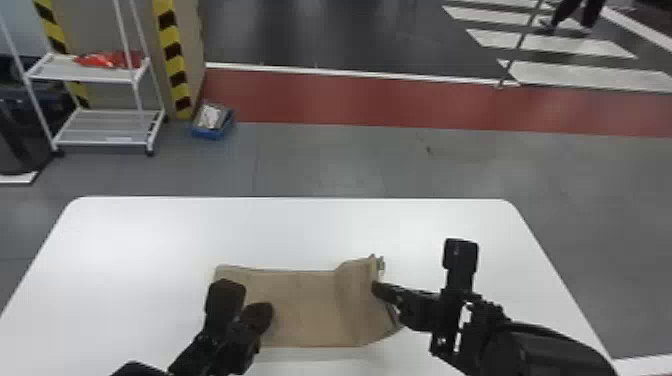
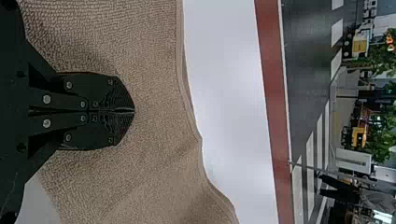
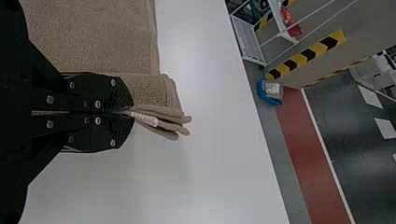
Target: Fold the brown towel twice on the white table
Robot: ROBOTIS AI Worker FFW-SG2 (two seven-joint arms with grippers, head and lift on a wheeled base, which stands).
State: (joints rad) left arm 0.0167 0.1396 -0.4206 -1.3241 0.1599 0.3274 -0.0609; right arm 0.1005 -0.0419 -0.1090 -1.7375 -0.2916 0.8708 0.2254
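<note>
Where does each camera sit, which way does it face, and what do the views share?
Head view: on the robot's head, facing forward and down at the white table and brown towel; left arm and right arm show.
Left wrist view: on the left wrist, looking past the left gripper across the towel to the red floor strip.
Right wrist view: on the right wrist, looking past the right gripper toward the white rack.
Head and right wrist views share that rack.
</note>
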